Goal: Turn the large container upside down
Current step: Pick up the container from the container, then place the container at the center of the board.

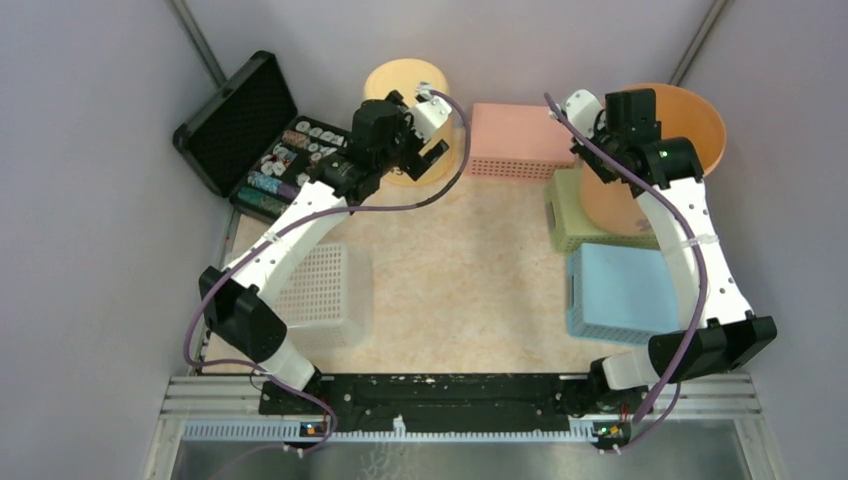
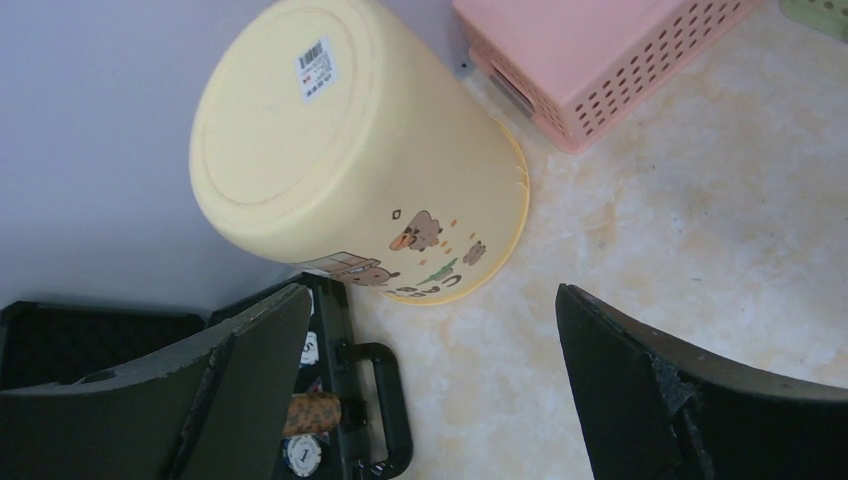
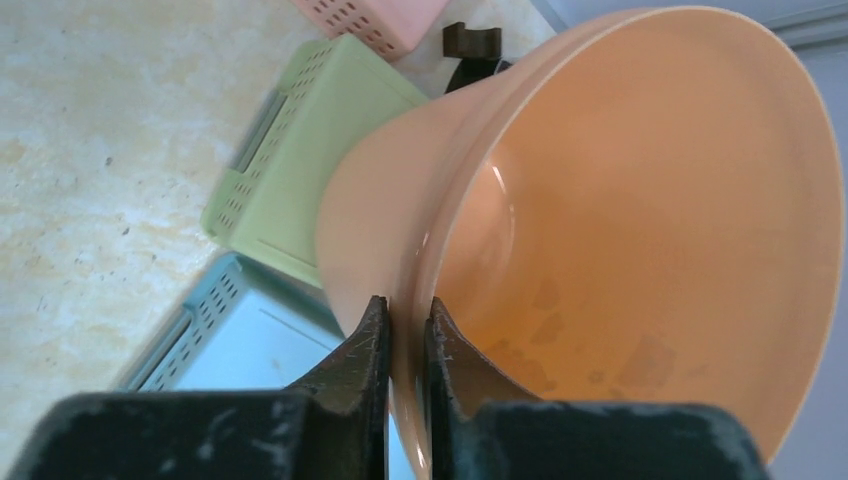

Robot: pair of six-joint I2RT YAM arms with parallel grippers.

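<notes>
While the right end effector [image 3: 408,310] is clamped on the rim of the big orange container [image 3: 640,200], one finger inside and one outside, that container is mouth-up at the far right, over a green basket [image 3: 300,160]. Left end effector [image 2: 430,295] hangs wide open near an upside-down yellow bucket [image 2: 340,150].

We cannot read the label [image 2: 316,68] on the yellow bucket [image 2: 360,160]; from above, the right arm [image 1: 685,235] covers part of the orange container [image 1: 700,115].
</notes>
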